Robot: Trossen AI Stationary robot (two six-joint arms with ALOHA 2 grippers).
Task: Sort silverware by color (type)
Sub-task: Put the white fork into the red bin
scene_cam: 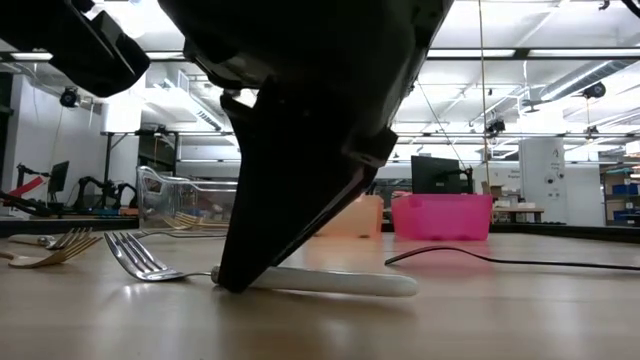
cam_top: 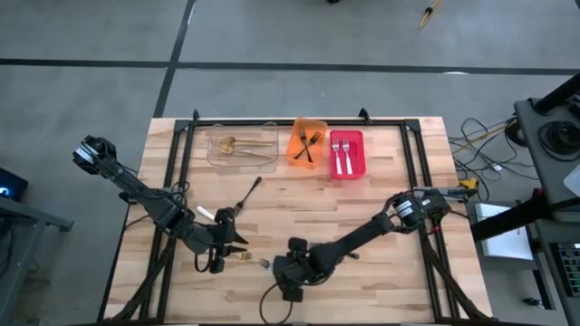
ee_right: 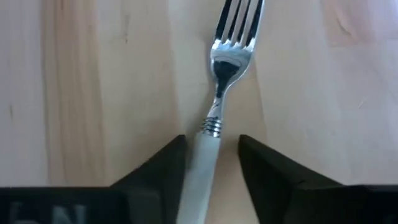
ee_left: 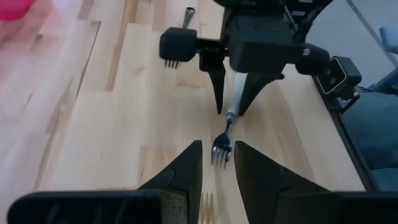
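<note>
We have the shiny silver fork with a pale handle (ee_right: 214, 118) lying on the wooden surface (cam_top: 381, 186) near its front edge, our right gripper (ee_right: 211, 165) spread astride the handle. Bins behind already hold several pieces; loose forks remain. Left gripper (cam_top: 237, 243) waits beside, slightly parted, empty, crowding us.

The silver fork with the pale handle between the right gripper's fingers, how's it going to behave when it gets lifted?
The fork looks stiff metal, so it should not flex. Its smooth rounded pale handle may be slippery. It lies flat on the table with the right gripper open around the handle, so the tine end may droop.
</note>
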